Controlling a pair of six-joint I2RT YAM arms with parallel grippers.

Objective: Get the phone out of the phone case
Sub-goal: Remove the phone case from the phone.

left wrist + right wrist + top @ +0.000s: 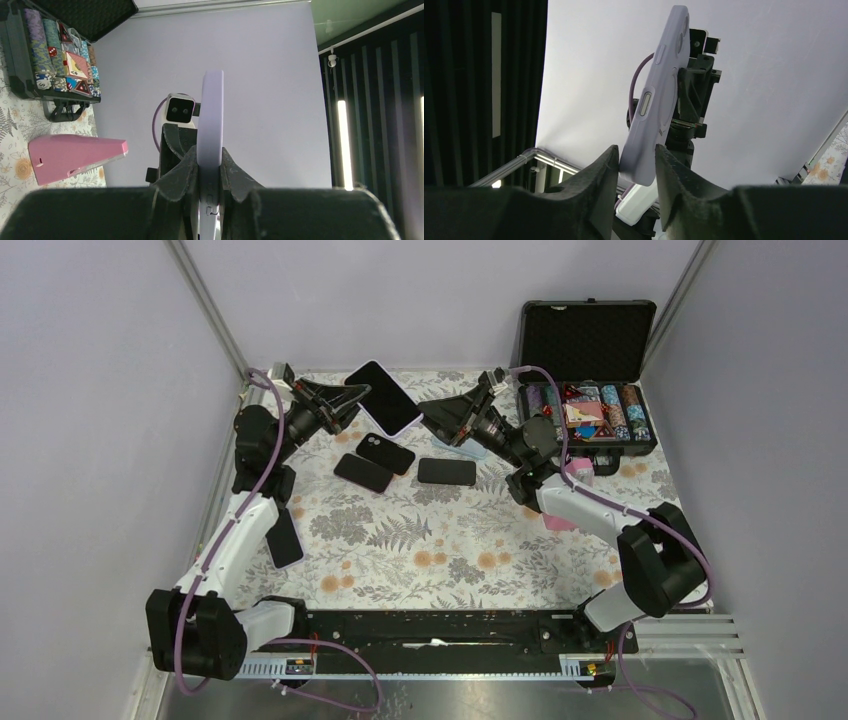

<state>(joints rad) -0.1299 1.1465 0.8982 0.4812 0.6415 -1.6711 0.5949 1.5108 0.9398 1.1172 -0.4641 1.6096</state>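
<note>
Cased phone (385, 397) aloft, long axis diagonal, screen up; left fingers (185, 170) clamping.

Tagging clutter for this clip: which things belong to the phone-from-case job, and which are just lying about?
Job: lilac-cased phone; left claw gripping it; right claw around its corner.
Lying about: four black phones; chip case; pink case.
</note>
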